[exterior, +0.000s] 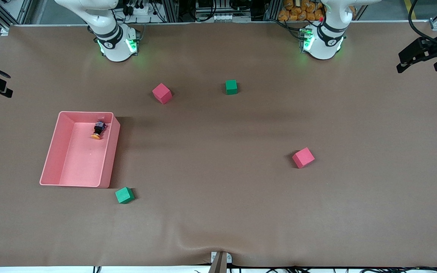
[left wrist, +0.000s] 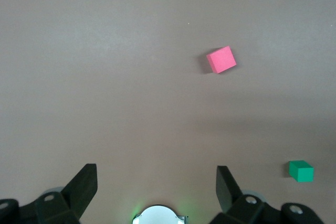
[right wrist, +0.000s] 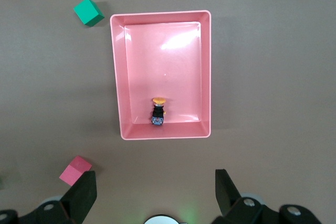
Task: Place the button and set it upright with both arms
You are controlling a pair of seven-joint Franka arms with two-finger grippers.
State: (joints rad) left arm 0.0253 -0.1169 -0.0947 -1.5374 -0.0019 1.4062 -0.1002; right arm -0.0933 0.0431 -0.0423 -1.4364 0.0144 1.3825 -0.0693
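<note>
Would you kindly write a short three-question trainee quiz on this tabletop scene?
1. True or false: the button lies on its side in the pink tray.
2. How many foam cubes are on the table? A) two B) four C) six
3. Fill in: both the left gripper and right gripper have their fingers ____.

Key: 1 true; 2 B; 3 open.

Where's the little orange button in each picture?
Front view: the button lies on its side in the pink tray, near the wall closest to the robots.
Left wrist view: not in it.
Right wrist view: button inside the pink tray.
Shared landmark: the pink tray.
</note>
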